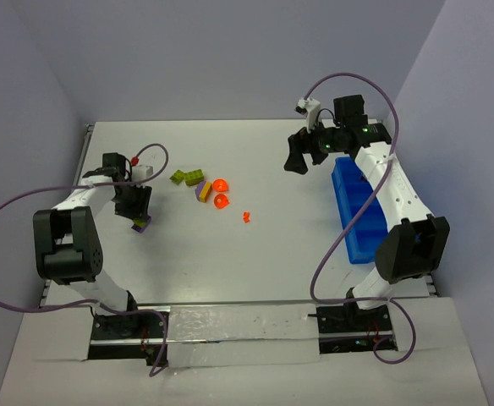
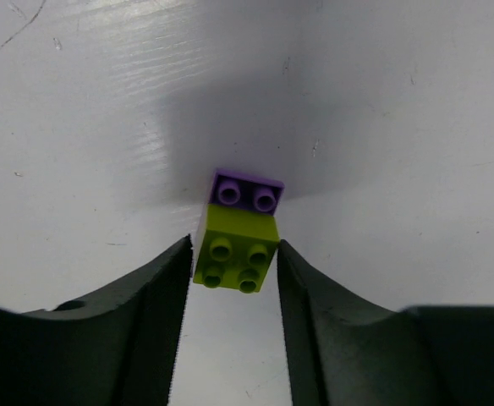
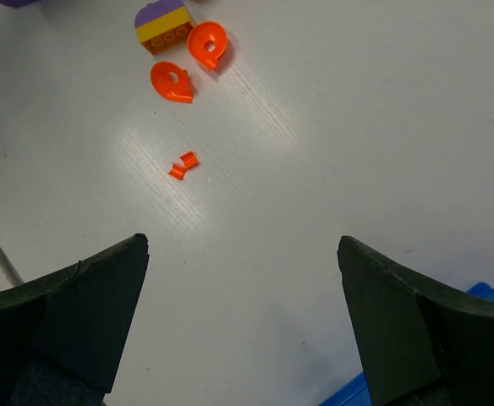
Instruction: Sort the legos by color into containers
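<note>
A lime-green brick [image 2: 236,250] joined to a purple brick [image 2: 247,191] lies on the white table at the left, between the tips of my left gripper [image 2: 233,245], which is closing on the green one; from above the pair [image 1: 141,223] shows just under the fingers. In the middle lie two lime-green bricks [image 1: 187,177], a yellow-and-purple brick [image 1: 203,191], two rounded orange pieces [image 1: 221,193] and a small orange bit [image 1: 247,216]. The blue tray [image 1: 361,207] stands at the right. My right gripper [image 1: 296,161] hangs open above the table, left of the tray, with nothing in it.
In the right wrist view the yellow-and-purple brick [image 3: 164,25], the orange pieces [image 3: 207,42] and the small orange bit [image 3: 182,164] lie ahead of the open fingers [image 3: 103,296]. The tray's blue corner [image 3: 488,294] shows at the lower right. Purple cables loop beside both arms.
</note>
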`<state>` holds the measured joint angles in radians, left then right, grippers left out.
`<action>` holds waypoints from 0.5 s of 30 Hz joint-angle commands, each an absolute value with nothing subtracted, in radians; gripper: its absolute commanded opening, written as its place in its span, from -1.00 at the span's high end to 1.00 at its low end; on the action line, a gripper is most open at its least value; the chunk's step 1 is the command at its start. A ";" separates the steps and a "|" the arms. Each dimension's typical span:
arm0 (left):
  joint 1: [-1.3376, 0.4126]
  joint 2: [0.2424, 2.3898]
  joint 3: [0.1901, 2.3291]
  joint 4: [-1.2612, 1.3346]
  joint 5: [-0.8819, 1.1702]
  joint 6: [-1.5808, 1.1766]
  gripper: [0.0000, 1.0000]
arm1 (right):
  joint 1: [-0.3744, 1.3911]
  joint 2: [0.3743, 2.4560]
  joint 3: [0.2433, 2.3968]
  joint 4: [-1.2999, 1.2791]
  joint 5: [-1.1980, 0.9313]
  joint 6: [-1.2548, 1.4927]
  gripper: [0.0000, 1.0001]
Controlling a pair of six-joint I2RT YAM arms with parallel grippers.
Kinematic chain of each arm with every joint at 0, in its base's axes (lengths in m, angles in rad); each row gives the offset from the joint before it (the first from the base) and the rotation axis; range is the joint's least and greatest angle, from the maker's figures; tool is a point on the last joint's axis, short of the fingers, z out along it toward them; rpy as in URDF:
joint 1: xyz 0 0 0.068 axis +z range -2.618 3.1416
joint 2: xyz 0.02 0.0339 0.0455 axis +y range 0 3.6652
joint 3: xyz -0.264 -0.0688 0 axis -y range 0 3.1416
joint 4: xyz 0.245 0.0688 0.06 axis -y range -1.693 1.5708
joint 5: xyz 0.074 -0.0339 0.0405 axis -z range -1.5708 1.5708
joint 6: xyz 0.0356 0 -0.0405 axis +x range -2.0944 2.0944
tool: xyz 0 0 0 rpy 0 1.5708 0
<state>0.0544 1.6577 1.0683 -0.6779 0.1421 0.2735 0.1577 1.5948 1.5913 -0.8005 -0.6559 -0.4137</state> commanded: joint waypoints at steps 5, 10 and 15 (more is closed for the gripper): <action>0.058 1.653 1.080 -0.672 0.168 0.293 0.37 | 0.163 1.601 1.606 -0.799 -0.687 -0.413 -1.00; 0.058 1.634 1.132 -0.711 0.279 0.288 0.84 | 0.170 1.588 1.568 -0.732 -0.766 -0.322 -1.00; 0.051 1.513 1.238 -0.793 0.636 0.313 1.00 | 0.208 1.573 1.498 -0.567 -0.906 -0.138 -1.00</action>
